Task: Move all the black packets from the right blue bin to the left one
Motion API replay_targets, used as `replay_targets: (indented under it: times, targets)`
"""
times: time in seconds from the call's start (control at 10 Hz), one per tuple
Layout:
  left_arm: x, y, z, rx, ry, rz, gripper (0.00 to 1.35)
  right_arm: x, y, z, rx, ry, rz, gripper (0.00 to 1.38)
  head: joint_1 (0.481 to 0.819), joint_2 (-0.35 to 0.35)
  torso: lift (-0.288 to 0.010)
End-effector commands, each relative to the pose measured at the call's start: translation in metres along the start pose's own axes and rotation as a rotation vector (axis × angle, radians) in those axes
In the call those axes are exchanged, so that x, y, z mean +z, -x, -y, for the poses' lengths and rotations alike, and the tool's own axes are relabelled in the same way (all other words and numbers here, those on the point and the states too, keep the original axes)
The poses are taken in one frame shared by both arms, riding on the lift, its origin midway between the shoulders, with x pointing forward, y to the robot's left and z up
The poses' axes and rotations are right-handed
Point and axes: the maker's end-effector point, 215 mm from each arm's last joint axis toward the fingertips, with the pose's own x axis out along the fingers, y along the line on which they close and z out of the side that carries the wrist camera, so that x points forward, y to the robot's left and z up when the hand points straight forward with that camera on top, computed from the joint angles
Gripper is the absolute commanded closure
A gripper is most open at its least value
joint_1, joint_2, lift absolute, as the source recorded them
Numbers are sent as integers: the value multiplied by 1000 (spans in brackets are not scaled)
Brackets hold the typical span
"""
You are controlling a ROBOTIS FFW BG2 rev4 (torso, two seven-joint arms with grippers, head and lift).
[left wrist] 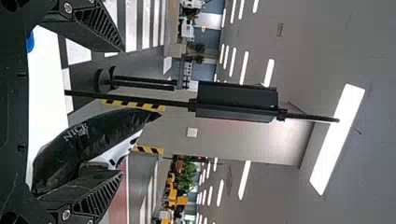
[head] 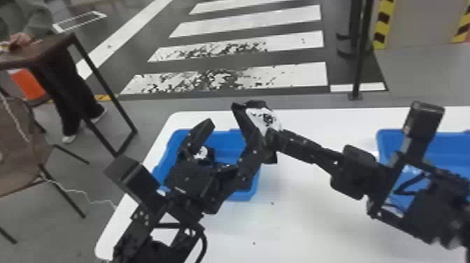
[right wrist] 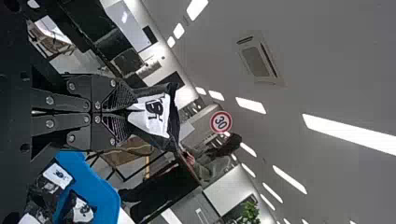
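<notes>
The right gripper (head: 272, 135) has its 2 fingers pressed together on 1 black packet (head: 265, 118), pinching it by an end. That packet lies beyond the right gripper's fingertips and right beside 1 finger of the left gripper (head: 223, 114), whose 2 fingers are spread wide. Whether that finger touches it, I cannot tell.

The left gripper is above the left blue bin (head: 227, 140), which sits by the far left corner of the white table (head: 300, 213) and holds at least 3 packets (right wrist: 82, 210). The right blue bin (head: 386, 141) stands toward the table's right side, partly behind the right arm.
</notes>
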Motion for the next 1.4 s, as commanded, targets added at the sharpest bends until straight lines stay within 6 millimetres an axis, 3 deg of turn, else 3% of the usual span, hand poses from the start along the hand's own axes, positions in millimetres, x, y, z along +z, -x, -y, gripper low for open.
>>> replay_targets:
  times: [0.0, 0.3, 0.4, 0.5, 0.6, 0.7, 1.0, 1.1, 1.3]
  targets:
    - [-1, 0, 3, -8, 31, 0, 113, -13, -9, -12, 29, -22, -20, 1179, 693, 314, -140]
    - [-5, -2, 13, -36, 109, -8, 147, -30, -18, -23, 56, -54, -42, 1179, 695, 344, -140]
    - [-7, -2, 13, -38, 111, -15, 501, -30, -18, -23, 56, -55, -41, 1179, 695, 350, -140]
    - [-13, -1, 11, -32, 113, -39, 989, -29, -18, -24, 60, -56, -36, 1179, 695, 350, -140]
    - [-21, 1, 8, -24, 123, -75, 1125, -29, -17, -22, 55, -60, -31, 1179, 695, 350, -140]
    - [-26, 3, 7, -17, 132, -97, 1216, -29, -16, -21, 53, -63, -26, 1179, 695, 350, -140]
    - [-21, 5, 5, -7, 153, -78, 1214, -25, -14, -19, 46, -51, -4, 1153, 695, 350, -140]
    - [-16, 5, 4, -2, 167, -59, 1214, -21, -13, -16, 41, -53, 19, 955, 695, 350, -140]
    - [-5, 5, -4, 15, 177, -24, 1214, -27, -10, -12, 32, -79, 23, 81, 695, 350, -140]
